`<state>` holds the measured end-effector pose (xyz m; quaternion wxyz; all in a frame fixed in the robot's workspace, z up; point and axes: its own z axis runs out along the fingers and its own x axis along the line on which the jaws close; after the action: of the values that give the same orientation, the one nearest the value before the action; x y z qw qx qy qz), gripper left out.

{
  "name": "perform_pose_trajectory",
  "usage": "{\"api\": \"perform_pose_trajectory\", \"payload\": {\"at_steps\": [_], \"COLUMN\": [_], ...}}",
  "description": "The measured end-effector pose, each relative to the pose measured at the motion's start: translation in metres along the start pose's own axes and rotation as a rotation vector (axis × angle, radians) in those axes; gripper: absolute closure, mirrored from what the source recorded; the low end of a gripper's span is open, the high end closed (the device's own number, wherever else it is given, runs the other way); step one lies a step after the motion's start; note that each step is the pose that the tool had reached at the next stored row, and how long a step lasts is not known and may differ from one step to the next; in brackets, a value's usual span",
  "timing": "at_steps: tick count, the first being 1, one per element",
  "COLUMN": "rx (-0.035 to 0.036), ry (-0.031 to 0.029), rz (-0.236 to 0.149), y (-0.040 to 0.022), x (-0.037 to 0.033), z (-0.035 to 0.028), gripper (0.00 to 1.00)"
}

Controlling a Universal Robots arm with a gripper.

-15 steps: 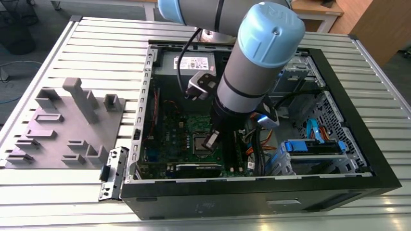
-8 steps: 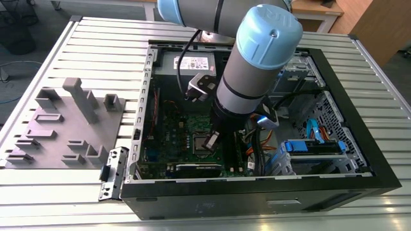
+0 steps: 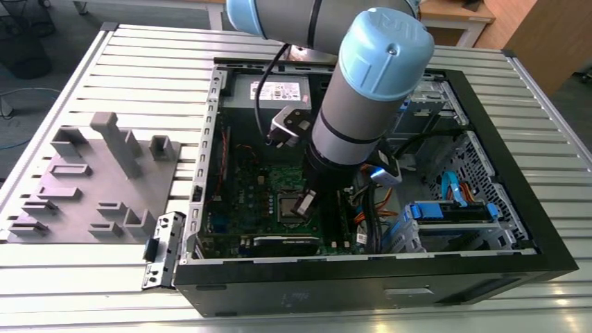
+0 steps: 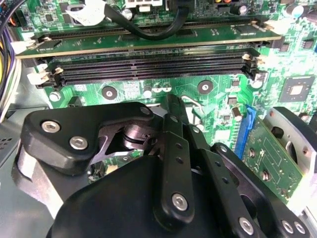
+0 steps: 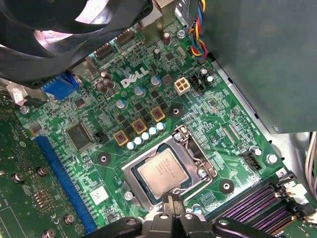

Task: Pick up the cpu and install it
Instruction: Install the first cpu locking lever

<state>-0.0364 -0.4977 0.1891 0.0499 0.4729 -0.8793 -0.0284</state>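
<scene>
The cpu [image 5: 163,173], a small square chip with a silvery-grey top, lies flat inside the open socket frame [image 5: 200,158] on the green motherboard [image 5: 218,124]. My gripper [image 5: 171,202] is low over the board, its two black fingertips pressed together at the chip's edge with nothing between them. In the exterior view the arm reaches down into the open computer case, and the gripper [image 3: 306,205] sits right at the cpu [image 3: 288,206] in the middle of the board. In the second wrist view the black finger linkages [image 4: 173,148] stand close together in front of the memory slots [image 4: 153,67].
The black case wall [image 3: 370,277] rings the work area. A fan [image 5: 64,29] hangs near the board, cables [image 3: 375,208] run beside the arm, and blue drive brackets [image 3: 453,208] sit at the exterior view's right. A grey parts fixture [image 3: 93,180] rests on the slatted table.
</scene>
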Motion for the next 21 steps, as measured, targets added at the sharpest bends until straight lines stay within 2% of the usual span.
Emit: {"api": "perform_pose_trajectory", "payload": {"at_steps": [9,12,15,21], "rx": [0.0011,0.0007,0.0011,0.0027], "ry": [-0.0011,-0.0031,-0.0014,-0.0021], "rz": [-0.002,-0.002,-0.002,-0.002], "y": [-0.0003,0.0002,0.0009,0.0021], "x": [-0.0002,-0.0002,0.0005,0.0013], "z": [0.0005,-0.0041,-0.0119,-0.0126], "gripper": [0.89,0.89,0.89,0.89]}}
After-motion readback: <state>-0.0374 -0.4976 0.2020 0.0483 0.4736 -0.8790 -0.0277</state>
